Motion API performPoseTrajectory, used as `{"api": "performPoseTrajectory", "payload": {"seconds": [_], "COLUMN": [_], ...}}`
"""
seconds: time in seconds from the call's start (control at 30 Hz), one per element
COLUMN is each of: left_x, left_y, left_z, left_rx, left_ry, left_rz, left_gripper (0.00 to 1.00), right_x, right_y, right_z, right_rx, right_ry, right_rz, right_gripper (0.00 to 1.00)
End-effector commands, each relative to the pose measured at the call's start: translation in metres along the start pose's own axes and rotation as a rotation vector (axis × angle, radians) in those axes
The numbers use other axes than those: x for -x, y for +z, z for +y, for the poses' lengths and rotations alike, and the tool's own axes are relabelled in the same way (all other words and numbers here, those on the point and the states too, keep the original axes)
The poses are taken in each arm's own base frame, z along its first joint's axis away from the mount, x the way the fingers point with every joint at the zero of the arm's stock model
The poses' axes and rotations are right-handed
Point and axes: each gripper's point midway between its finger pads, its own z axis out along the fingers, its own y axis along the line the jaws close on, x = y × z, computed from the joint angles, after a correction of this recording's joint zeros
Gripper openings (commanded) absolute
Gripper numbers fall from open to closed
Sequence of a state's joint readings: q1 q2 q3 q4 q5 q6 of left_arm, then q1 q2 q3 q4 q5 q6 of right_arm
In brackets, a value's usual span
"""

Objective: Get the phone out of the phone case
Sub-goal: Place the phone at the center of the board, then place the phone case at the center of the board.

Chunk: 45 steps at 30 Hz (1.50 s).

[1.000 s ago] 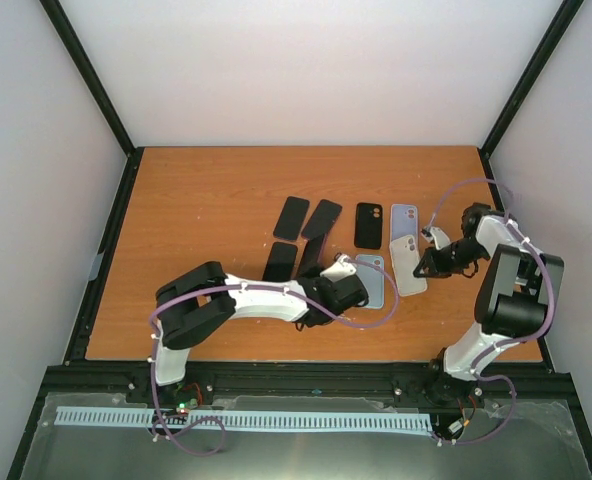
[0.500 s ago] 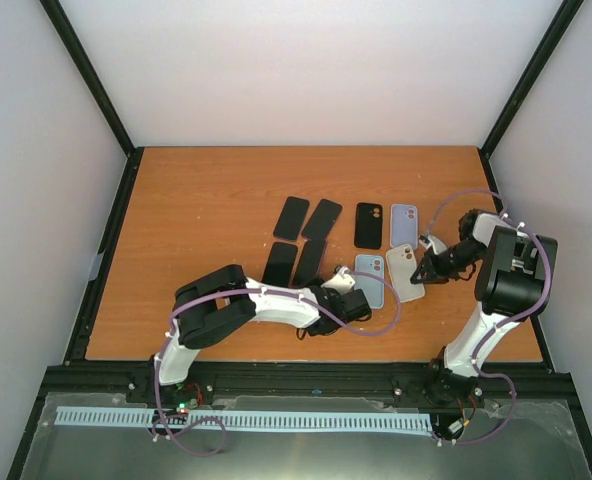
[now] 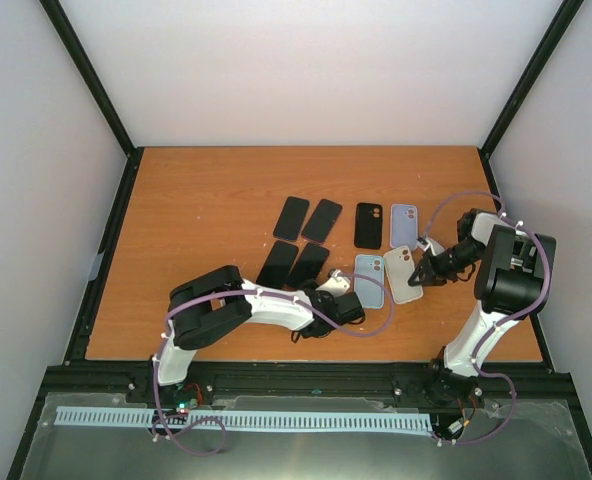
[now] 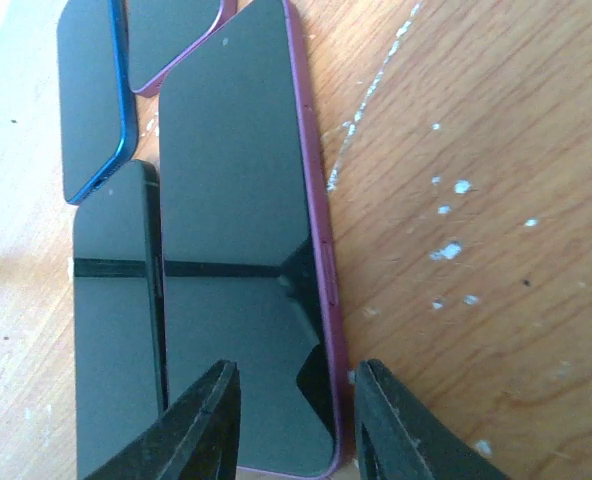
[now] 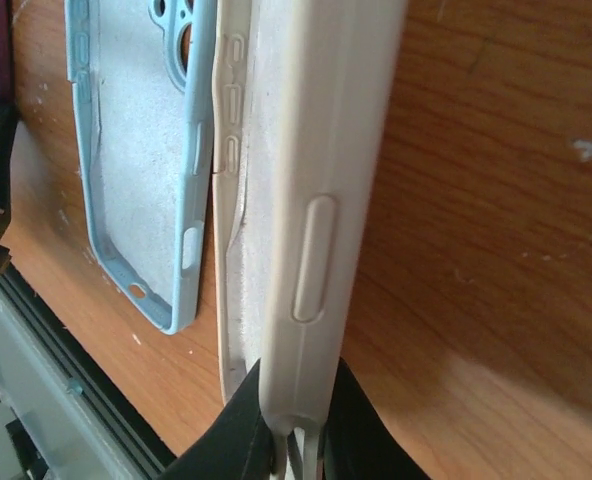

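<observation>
Maroon-rimmed black phone [image 4: 241,250]: lies bare, left claw [image 4: 296,370] spread astride; right claw [image 5: 296,425] pinches empty cream silicone case [image 5: 316,150]; extraction seemingly done.

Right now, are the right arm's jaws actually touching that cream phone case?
Touching. The right wrist view shows the cream phone case wedged edge-on between the two dark jaws, with no gap.
</observation>
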<state>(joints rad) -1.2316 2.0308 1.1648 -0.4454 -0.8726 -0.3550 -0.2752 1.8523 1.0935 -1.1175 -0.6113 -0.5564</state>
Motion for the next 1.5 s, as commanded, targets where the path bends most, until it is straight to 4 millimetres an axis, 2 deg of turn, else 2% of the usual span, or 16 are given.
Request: {"api": "performPoseTrajectory", "payload": {"seconds": [0.0,0.23,0.4,0.43,0.47,0.5,0.7,1.0,1.17,1.3,1.47], "left_x": [0.004,0.020,0.030,0.032,0.034,0.035,0.041,0.042,0.041,0.041,0.037], "left_y": [-0.009,-0.018,-0.026,-0.027,-0.029,-0.030,-0.032,-0.028,-0.024,-0.019,-0.012], "left_z": [-0.007,0.004,0.011,0.013,0.015,0.017,0.042,0.082,0.099,0.113,0.136], "left_rx": [-0.087,-0.121,-0.182,-0.192,-0.204,-0.213,-0.242,-0.242,-0.240,-0.242,-0.257], "left_ry": [-0.057,-0.126,-0.183,-0.195,-0.208,-0.220,-0.302,-0.395,-0.443,-0.502,-0.610], "left_rz": [-0.015,-0.069,-0.110,-0.115,-0.123,-0.126,-0.144,-0.167,-0.167,-0.167,-0.155], "left_gripper": [0.34,0.40,0.46,0.47,0.49,0.50,0.55,0.59,0.60,0.61,0.62], "right_x": [-0.004,-0.031,-0.032,-0.032,-0.033,-0.034,-0.036,-0.031,-0.022,-0.011,0.008], "right_y": [-0.009,-0.001,-0.004,-0.005,-0.005,-0.004,-0.011,-0.030,-0.049,-0.064,-0.081], "right_z": [0.010,0.012,0.007,0.008,0.011,0.013,0.008,-0.006,-0.008,-0.002,0.016], "right_rx": [0.015,0.047,0.027,0.031,0.044,0.057,0.022,-0.098,-0.176,-0.203,-0.183], "right_ry": [-0.015,0.049,0.069,0.065,0.061,0.059,0.050,0.013,-0.036,-0.082,-0.152], "right_rz": [0.027,0.130,0.111,0.110,0.111,0.115,0.099,0.044,-0.007,-0.060,-0.155], "right_gripper": [0.09,0.08,0.06,0.09,0.21,0.26,0.41,0.45,0.45,0.45,0.45]}}
